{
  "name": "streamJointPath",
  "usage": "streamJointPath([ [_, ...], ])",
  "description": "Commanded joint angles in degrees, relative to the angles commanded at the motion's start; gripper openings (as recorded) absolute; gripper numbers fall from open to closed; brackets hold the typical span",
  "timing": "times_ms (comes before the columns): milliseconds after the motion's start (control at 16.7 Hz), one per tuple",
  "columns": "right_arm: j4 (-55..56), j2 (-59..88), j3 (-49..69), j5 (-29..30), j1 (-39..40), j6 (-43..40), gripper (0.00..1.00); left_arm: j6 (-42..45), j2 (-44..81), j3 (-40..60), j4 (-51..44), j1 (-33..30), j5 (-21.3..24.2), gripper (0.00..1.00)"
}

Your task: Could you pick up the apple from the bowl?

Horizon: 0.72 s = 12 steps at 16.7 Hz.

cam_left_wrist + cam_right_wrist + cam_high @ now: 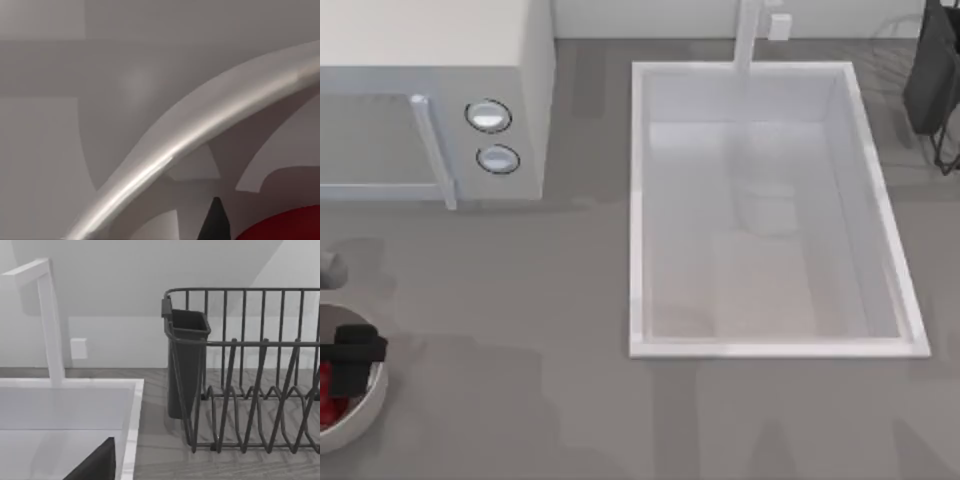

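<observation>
Currently the bowl (360, 415) is sitting at the table's left edge, near the front corner, and it is holding the apple (328, 395) (the sink (640, 200) is holding nothing). Only a glossy bright-red patch of the fruit is showing from above, inside the bowl's left part, below the black body of the left gripper (355, 358), which is hanging over the bowl's interior. In the left wrist view the thick white rim (200, 125) is sweeping across as a smooth arc, with the red curve of the apple (285, 225) lying inside it and a dark fingertip (215, 225) standing just beside the fruit. How far the jaws are standing apart, and whether they are gripping the apple, I cannot tell. The apple is looking rounded, so no long axis or heading can be read.

The right arm is out of the top view; its wrist view is looking over the sink's corner (132, 405), the white faucet (47, 320) and a dark wire dish rack (250, 370) with a cutlery cup (185, 360).
</observation>
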Motion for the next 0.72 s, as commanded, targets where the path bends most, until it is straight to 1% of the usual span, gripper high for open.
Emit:
streamJointPath([
  [60, 0.0, 0.0, 0.0, 0.0, 0.0, 0.0, 1.00, 0.0, 0.0, 0.0, 0.0, 0.0, 0.0, 0.02],
  [120, 0.0, 0.0, 0.0, 0.0, 0.0, 0.0, 1.00, 0.0, 0.0, 0.0, 0.0, 0.0, 0.0, 0.00],
  [540, 0.0, 0.0, 0.0, 0.0, 0.0, 0.0, 1.00, 0.0, 0.0, 0.0, 0.0, 0.0, 0.0, 0.00],
  [600, 0.0, 0.0, 0.0, 0.0, 0.0, 0.0, 1.00, -0.2, -4.6, 3.7, -2.4, -0.4, 0.6, 0.00],
  [720, 0.0, 0.0, 0.0, 0.0, 0.0, 0.0, 1.00, -0.2, -4.5, 4.5, -3.2, -0.4, 0.6, 0.00],
])
